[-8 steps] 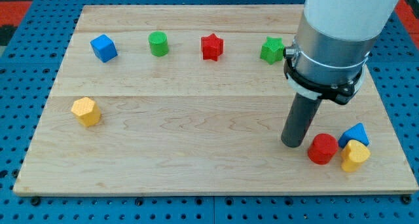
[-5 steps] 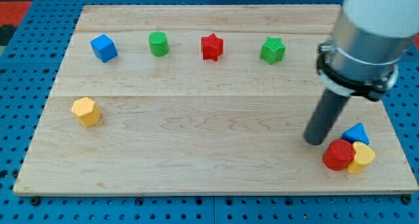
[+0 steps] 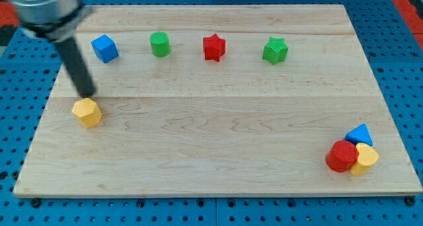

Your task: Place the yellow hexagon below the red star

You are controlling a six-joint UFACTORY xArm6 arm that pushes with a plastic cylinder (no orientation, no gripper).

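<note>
Camera view: my tip (image 3: 86,94) sat at the view's left side of the wooden board (image 3: 211,166), rod leaning up-left toward the blurred arm body. It held nothing; just a bare rod end on the board. The yellow hexagon (image 3: 86,112) lay just below the tip, v. close, contact could not be told. The blue cube (image 3: 104,48) was above the tip and slightly to the view's right, near the rod shaft but apart from it. Further right in the top row: green cylinder (image 3: 159,43), then the red star (image 3: 213,47), then the green star (image 3: 275,50), all well apart from the tip. Between hexagon and the spot under the red star, to the tip's right, no blocks showed on the wood. Far off toward the view's bottom right corner, a cluster touching each other: red cylinder (image 3: 342,155), a yellow block (image 3: 365,158), shape unclear, and a blue triangle (image 3: 360,134) atop them in the view.
</note>
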